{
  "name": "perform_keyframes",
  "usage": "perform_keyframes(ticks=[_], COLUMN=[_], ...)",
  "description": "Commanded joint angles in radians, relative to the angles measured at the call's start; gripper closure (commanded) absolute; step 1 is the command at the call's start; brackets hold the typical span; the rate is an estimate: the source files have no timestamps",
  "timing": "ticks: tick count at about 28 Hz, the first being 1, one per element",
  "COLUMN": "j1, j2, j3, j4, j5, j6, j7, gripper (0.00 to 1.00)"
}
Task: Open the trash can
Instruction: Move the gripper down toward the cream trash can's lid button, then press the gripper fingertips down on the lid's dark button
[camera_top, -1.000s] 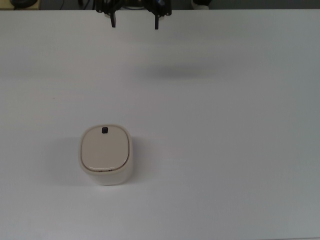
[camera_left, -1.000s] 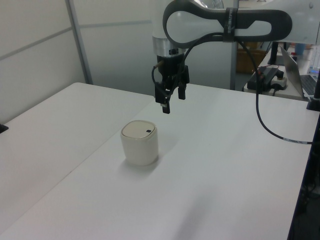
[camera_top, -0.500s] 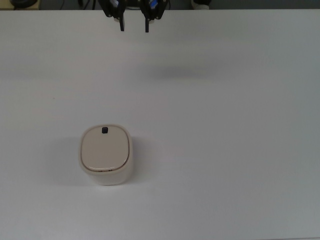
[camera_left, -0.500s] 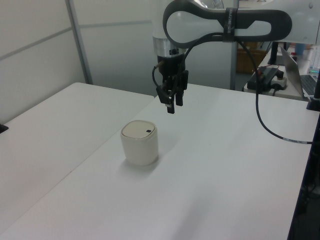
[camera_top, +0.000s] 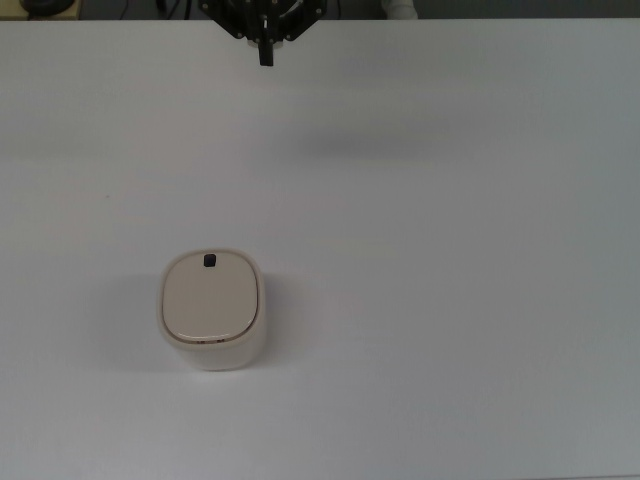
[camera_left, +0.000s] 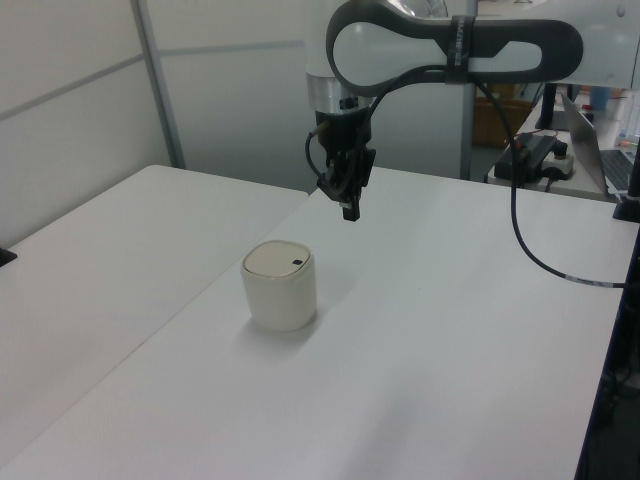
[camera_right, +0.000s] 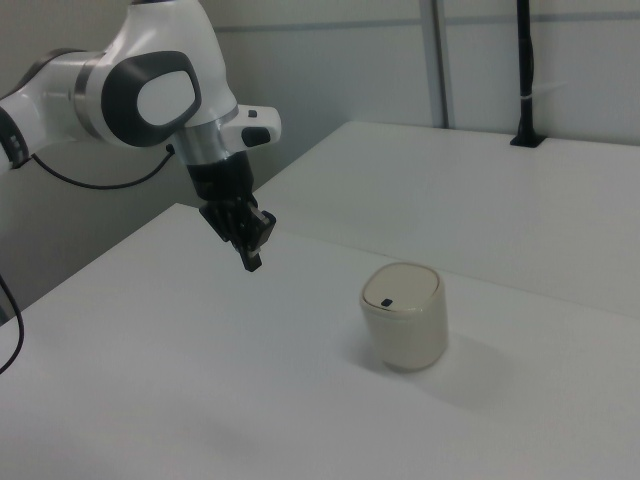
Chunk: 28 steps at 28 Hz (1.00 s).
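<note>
White table, one trash can, lid down: my gripper, well apart above it, has just pinched empty fingers together, presumably readying a button poke.

A robotics lab or office: a large plain white table stands before pale partition wall panels, and at the left view's far right sits a cluttered desk with an open grey laptop and black cables.
</note>
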Motion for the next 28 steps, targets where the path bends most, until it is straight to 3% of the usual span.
perform_keyframes(ticks=[1, 10, 17, 28], j1=[-0.026, -0.05, -0.068, -0.086], j2=[0.018, 0.08, 0.193, 0.264], j3=[-0.009, -0.012, -0.018, -0.023], j4=[0.005, 0.005, 0.006, 0.007], j5=[0.001, -0.004, -0.018, -0.019], j6=[0.033, 0.133, 0.281, 0.433], j7=[-0.085, -0.127, -0.128, -0.131], gripper=[1.0, 1.0, 1.0, 1.0])
